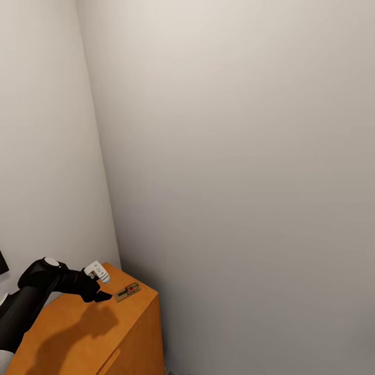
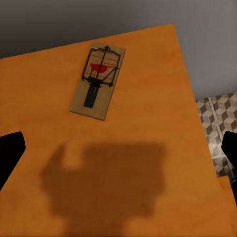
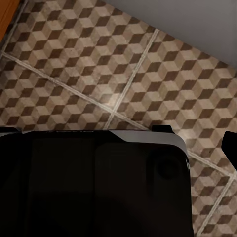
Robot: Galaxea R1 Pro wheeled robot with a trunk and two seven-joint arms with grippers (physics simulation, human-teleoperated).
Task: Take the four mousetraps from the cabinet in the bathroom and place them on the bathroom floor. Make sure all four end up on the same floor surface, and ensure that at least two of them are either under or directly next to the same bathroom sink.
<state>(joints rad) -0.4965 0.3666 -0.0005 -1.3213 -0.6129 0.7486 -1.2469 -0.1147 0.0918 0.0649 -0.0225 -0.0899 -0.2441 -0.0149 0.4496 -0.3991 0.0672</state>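
Lying flat on the cabinet [image 1: 78,328] top near its far right corner: one mousetrap [image 1: 127,291], long axis running toward the wall, red-marked end farthest from the left gripper [image 1: 101,296]. Hovering just near of it, fingers [image 2: 10,153] spread wide, holding nothing. Cube-patterned floor [image 3: 118,84] below the right gripper [image 3: 229,148]; its state impossible to tell.

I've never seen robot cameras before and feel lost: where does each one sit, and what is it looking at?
Head view: from the robot's head, looking down at the cabinet in a wall corner; its left arm shows.
Left wrist view: near the left gripper, facing the mousetrap; dark fingers at the edges.
Right wrist view: facing the bathroom floor, over a dark robot part.
Head and left wrist views share the mousetrap.
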